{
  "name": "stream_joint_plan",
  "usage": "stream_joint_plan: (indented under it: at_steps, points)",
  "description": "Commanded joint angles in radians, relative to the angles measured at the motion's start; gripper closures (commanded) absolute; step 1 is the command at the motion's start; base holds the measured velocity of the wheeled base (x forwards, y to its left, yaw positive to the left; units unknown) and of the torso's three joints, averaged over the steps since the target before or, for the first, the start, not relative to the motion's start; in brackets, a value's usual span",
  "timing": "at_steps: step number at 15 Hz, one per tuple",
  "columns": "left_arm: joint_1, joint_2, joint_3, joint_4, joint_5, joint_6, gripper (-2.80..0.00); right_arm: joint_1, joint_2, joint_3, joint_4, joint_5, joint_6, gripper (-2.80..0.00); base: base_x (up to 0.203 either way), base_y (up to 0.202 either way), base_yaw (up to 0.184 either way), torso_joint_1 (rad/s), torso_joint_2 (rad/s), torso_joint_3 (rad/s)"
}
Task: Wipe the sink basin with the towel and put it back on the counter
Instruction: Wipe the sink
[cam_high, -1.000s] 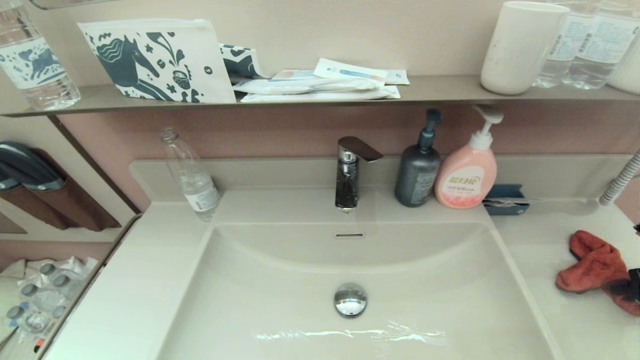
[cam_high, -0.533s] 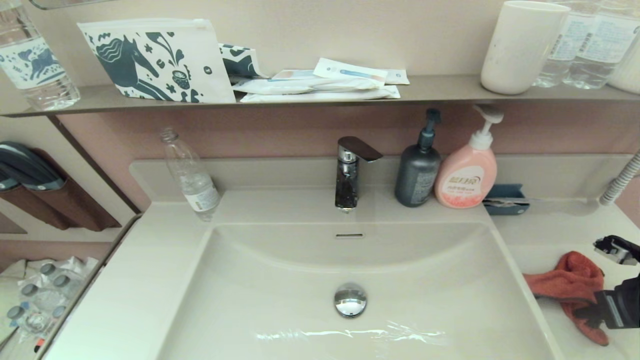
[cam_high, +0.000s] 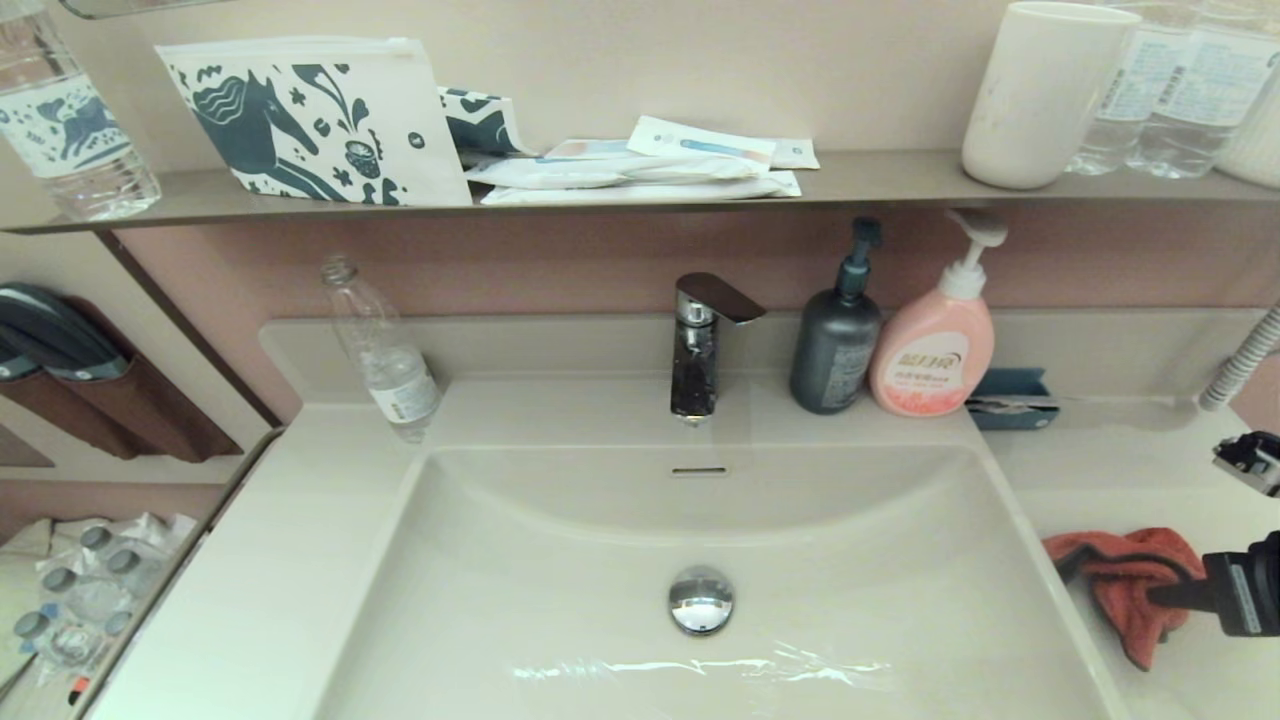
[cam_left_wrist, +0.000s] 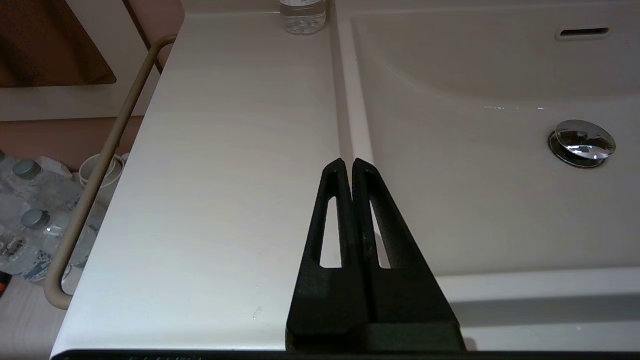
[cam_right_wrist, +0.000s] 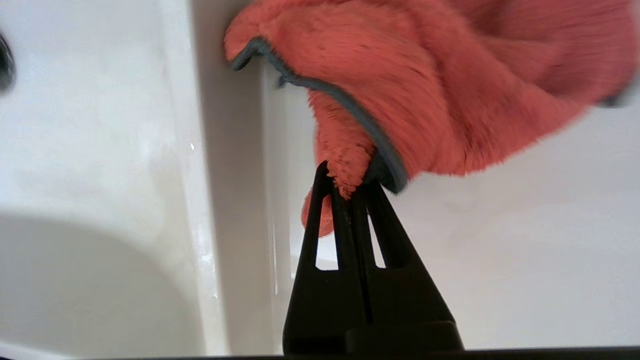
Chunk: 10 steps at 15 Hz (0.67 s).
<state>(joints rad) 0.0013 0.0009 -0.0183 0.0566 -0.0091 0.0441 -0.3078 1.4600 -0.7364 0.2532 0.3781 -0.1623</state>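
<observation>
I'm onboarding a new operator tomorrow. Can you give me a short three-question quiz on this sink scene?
1. True or false: the right gripper is shut on the towel.
2. Where is the towel? A) over the drain plug B) on the counter at the basin's right rim C) on the wall shelf
3. Fill in: the left gripper hangs shut above the basin's ____ rim.

Key: 1 true; 2 B; 3 left
</observation>
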Motion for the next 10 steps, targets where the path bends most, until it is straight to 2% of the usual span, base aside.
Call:
stream_joint_plan:
  at_steps: [1, 3, 5, 7, 10]
  points:
    - [0.000, 0.001, 0.000, 0.000, 0.000, 0.000, 0.00, -0.047, -0.047, -0.089, 0.076, 0.002, 0.003, 0.00, 0.000, 0.000, 0.000, 0.000, 0.00, 0.000]
    - [0.000, 0.001, 0.000, 0.000, 0.000, 0.000, 0.00, -0.118, -0.048, -0.184, 0.160, 0.002, 0.004, 0.00, 0.000, 0.000, 0.000, 0.000, 0.00, 0.000]
    - [0.000, 0.001, 0.000, 0.000, 0.000, 0.000, 0.00, -0.170, -0.043, -0.250, 0.190, 0.002, 0.004, 0.00, 0.000, 0.000, 0.000, 0.000, 0.00, 0.000]
    - [0.000, 0.001, 0.000, 0.000, 0.000, 0.000, 0.00, -0.196, -0.032, -0.306, 0.212, -0.013, 0.011, 0.00, 0.000, 0.000, 0.000, 0.000, 0.00, 0.000]
    - [0.000, 0.001, 0.000, 0.000, 0.000, 0.000, 0.00, -0.201, 0.012, -0.357, 0.213, -0.048, 0.092, 0.00, 0.000, 0.000, 0.000, 0.000, 0.00, 0.000]
